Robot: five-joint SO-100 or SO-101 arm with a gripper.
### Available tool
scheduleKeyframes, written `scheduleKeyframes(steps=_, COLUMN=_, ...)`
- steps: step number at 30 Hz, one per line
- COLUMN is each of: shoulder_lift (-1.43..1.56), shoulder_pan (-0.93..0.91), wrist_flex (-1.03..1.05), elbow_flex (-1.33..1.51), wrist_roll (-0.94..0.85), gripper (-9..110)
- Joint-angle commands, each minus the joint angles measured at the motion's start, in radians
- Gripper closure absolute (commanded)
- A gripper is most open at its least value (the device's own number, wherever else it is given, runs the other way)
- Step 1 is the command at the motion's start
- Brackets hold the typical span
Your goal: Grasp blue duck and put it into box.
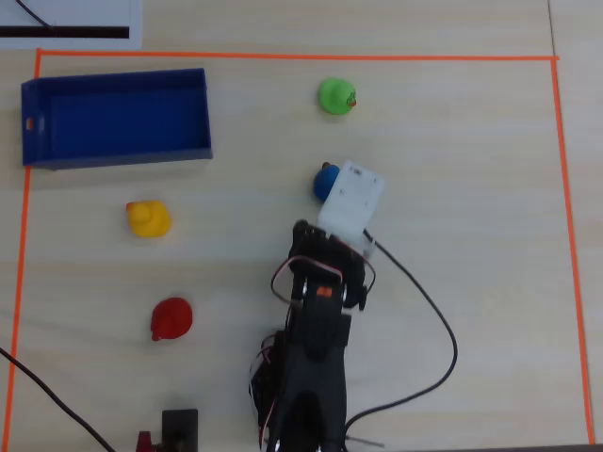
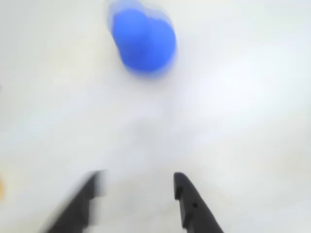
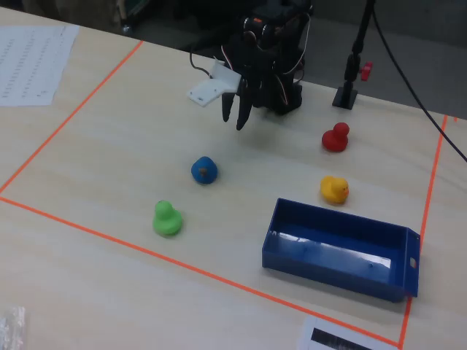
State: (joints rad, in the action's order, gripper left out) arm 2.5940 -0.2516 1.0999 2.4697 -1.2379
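Half the blue duck (image 1: 325, 179) hides overhead under the camera mount (image 1: 350, 200); hand (image 3: 233, 117) empty, slightly parted

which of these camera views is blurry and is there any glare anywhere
The wrist view is the blurry one: the blue duck is smeared and the tool has soft edges. The overhead view is fairly sharp, evenly lit. The fixed view is sharp, with a pale reflection on the box floor.

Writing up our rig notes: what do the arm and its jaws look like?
The arm is black with exposed servos, looped red, white and black cables, and a white rectangular camera mount at the wrist. The gripper has two slim, black, tapered jaws.
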Motion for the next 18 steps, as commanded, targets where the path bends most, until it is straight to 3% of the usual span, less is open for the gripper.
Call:
scheduleKeyframes(steps=1, shoulder_lift=-0.491, shoulder_pan=0.021, wrist_flex=-0.106, elbow_flex=-0.428, wrist_roll=0.026, gripper=59)
scheduleKeyframes(steps=8, shoulder_lift=-0.750, shoulder_pan=-0.023, wrist_flex=-0.278, elbow_flex=-0.472, wrist_roll=-0.006, gripper=60)
scheduleKeyframes(steps=18, shoulder_lift=-0.819, shoulder_pan=-0.126, wrist_flex=-0.388, elbow_flex=-0.420, wrist_roll=-0.095, gripper=60)
